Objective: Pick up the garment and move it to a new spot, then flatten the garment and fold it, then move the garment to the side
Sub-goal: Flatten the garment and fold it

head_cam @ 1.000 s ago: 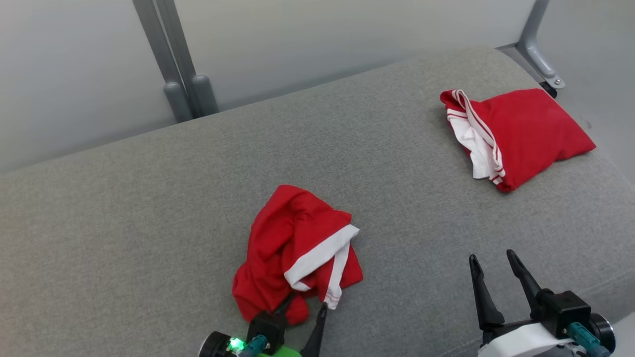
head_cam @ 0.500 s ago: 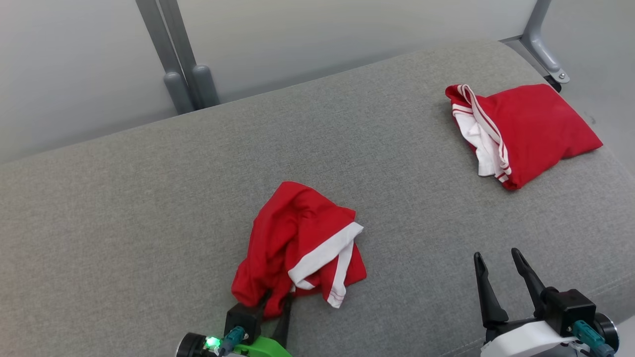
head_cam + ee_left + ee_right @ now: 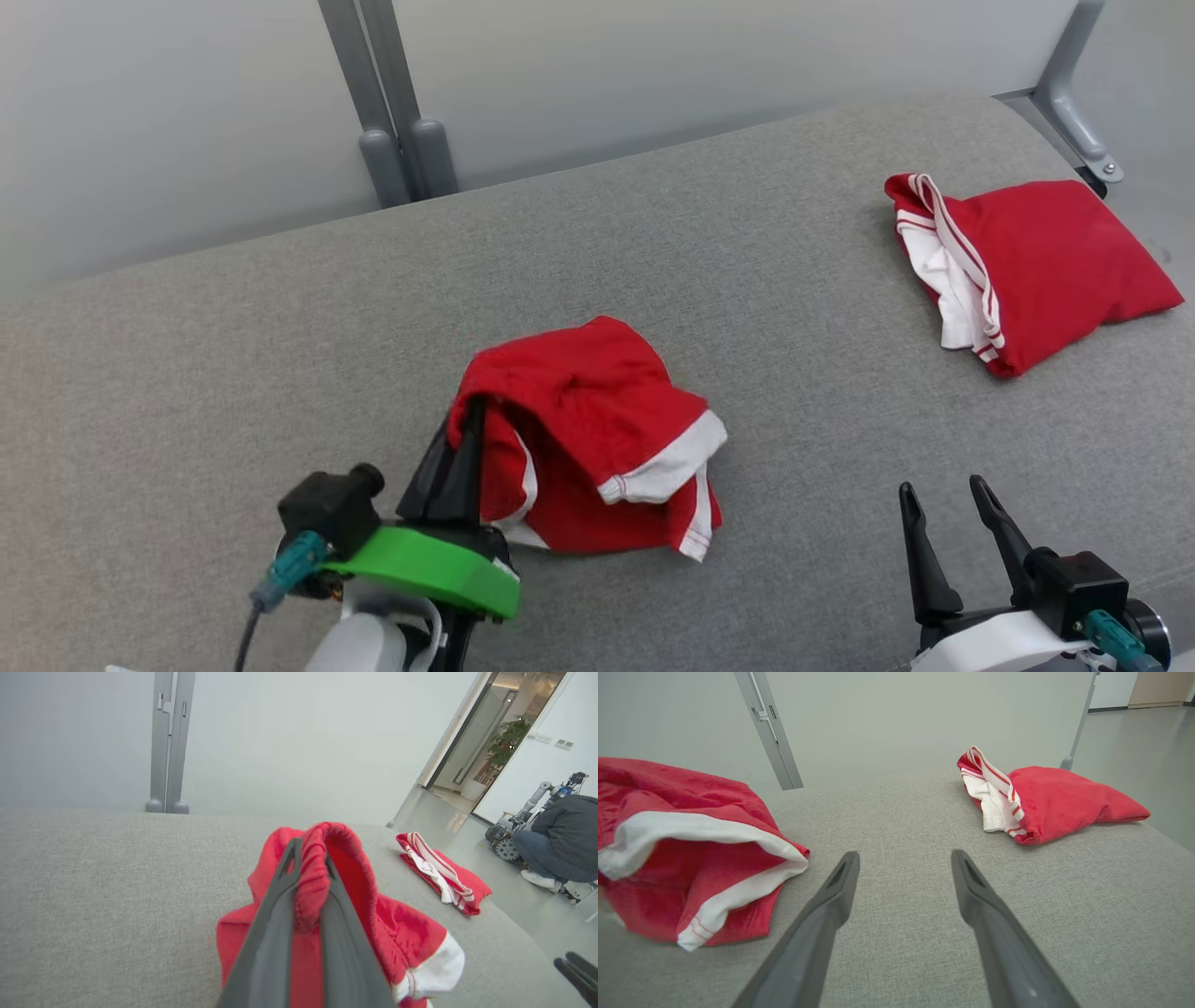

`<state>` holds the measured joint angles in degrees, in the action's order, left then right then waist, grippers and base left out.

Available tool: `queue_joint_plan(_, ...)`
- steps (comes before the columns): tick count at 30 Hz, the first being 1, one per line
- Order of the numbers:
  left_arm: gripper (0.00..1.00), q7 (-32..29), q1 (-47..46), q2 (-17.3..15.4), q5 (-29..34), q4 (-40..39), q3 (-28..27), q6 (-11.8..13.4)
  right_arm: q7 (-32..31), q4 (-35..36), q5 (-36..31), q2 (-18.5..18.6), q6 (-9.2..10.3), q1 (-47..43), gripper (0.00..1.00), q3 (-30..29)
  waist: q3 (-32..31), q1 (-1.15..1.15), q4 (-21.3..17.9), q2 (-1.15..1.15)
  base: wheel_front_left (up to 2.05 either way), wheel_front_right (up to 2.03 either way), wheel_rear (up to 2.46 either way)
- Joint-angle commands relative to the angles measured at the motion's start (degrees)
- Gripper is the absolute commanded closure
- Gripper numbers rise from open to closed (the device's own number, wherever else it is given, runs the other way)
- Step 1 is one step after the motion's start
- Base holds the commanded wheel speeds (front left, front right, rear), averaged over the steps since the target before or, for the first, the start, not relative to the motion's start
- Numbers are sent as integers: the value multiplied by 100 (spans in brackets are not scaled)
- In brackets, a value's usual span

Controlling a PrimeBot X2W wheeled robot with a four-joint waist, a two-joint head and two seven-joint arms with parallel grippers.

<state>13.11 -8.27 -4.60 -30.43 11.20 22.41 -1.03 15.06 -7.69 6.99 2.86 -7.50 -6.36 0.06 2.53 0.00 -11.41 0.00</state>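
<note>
The crumpled red garment [image 3: 597,439] sits near the middle of the grey cushion [image 3: 233,355], its near-left edge now raised in a peak. 1 second ago my left pincer [image 3: 474,411] lay spread at that edge. It has since pressed together on a red fold and lifted it, so the pick-up has begun. Most of the cloth seems to rest on the cushion, though I cannot tell how many layers I hold. My right pincer [image 3: 941,495] hangs spread, well apart. 1 folded red garment [image 3: 1046,271] lies far right.
</note>
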Motion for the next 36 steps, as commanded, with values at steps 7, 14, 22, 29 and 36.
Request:
queue_joint_plan(7,100,-726,110,-131,-326,-1494,13,136,15,-48,36,10,2,-25,0,9,-101,0,82,0,0,0,0)
queue_joint_plan(14,100,-1425,-1,-251,-315,-2596,180,331,15,-83,59,10,2,-70,0,16,-225,0,94,0,0,0,0)
queue_joint_plan(22,100,-1831,-370,-201,-400,-3039,175,498,15,-106,119,11,2,-22,0,92,-302,0,17,0,0,0,0)
queue_joint_plan(29,100,-1754,-874,-49,-509,-2689,178,451,15,-127,152,11,2,53,0,146,-305,0,-250,0,0,0,0)
queue_joint_plan(36,100,-1534,-1292,113,-1014,-2346,296,350,15,-148,146,10,2,88,0,152,-260,0,-566,0,0,0,0)
